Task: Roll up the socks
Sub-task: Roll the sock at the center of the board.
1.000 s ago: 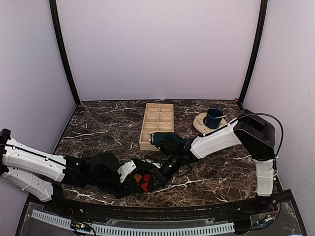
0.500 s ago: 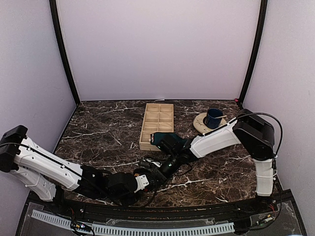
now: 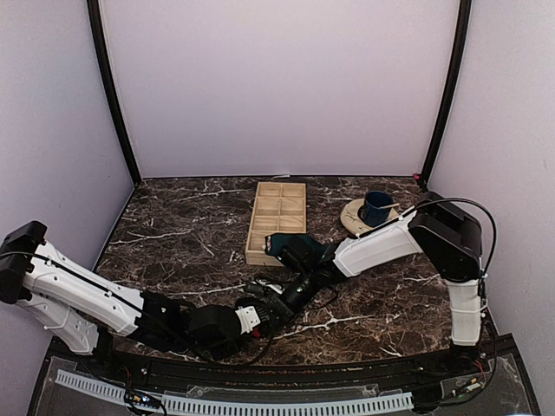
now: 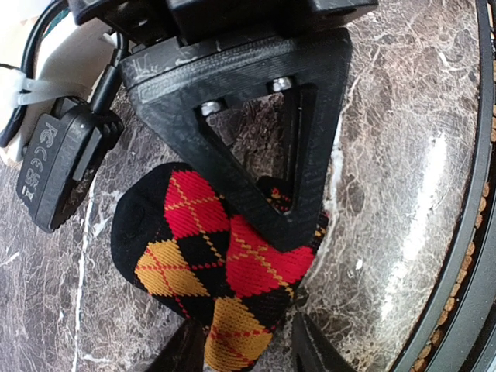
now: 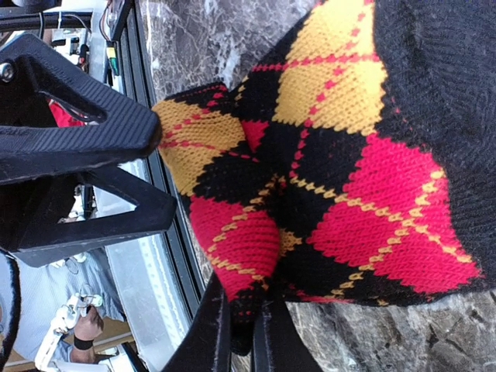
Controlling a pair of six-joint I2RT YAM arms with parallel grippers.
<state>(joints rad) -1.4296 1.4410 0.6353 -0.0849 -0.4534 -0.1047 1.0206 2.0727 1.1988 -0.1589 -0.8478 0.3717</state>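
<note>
Rolling step in progress: the argyle sock (image 4: 209, 263) lies bunched on the marble table (image 4: 387, 155), its yellow end between the fingers of the part-open left gripper (image 4: 248, 329) and a fold pinched just ahead of the narrowly closed right gripper (image 5: 242, 310); next, probably, turning the fabric over itself.

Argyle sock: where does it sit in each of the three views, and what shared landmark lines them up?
Top external: hidden at front centre, where both arms meet.
Left wrist: argyle sock lower centre, below a black triangular finger.
Right wrist: fills the right side, its edge pinched by the right tool.
Shared landmark: marbled table.
</note>
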